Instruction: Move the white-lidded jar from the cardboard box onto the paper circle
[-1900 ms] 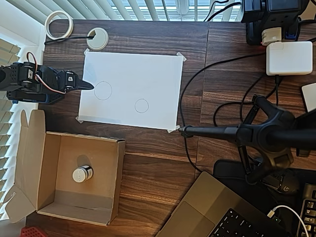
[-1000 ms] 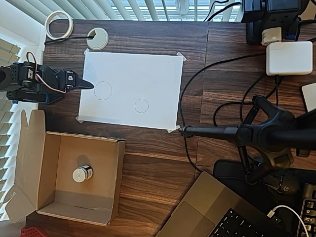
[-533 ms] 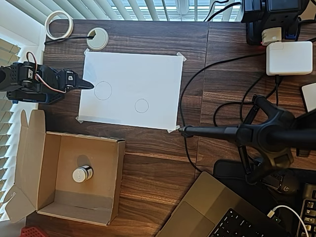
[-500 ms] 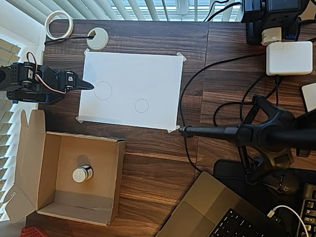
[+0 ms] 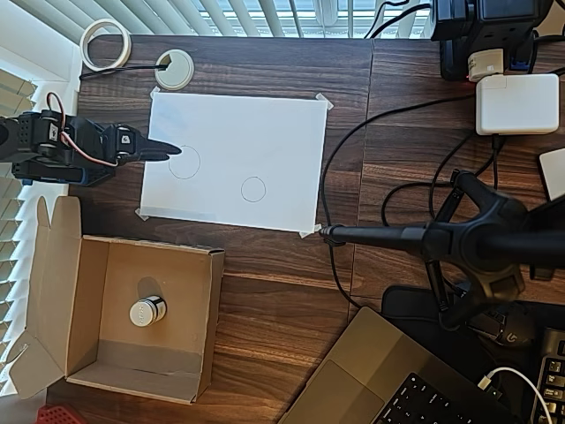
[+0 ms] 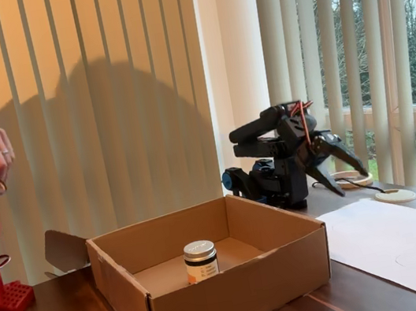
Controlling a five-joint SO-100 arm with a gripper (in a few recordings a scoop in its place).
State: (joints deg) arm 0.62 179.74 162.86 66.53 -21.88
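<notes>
The white-lidded jar (image 5: 147,311) (image 6: 201,260) stands upright on the floor of the open cardboard box (image 5: 210,318) (image 6: 239,294), with nothing touching it. The paper circle (image 5: 253,188) is the smaller pencil outline on the taped white sheet (image 5: 265,132) (image 6: 397,235), and it is bare. My gripper (image 5: 175,150) (image 6: 355,184) hangs behind the box, over the sheet's left edge beside the larger circle (image 5: 184,162). In the fixed view its fingers stand apart and hold nothing.
A black tripod arm (image 5: 415,237) and cables (image 5: 340,150) lie right of the sheet. A laptop (image 5: 380,380) sits at the front right, a white charger (image 5: 516,103) at the back right. A tape roll (image 5: 105,43) and a white grommet (image 5: 173,69) lie behind the sheet.
The gripper's tip now reaches a little further right over the sheet's left edge, close to the larger circle. The jar and box have not moved.
</notes>
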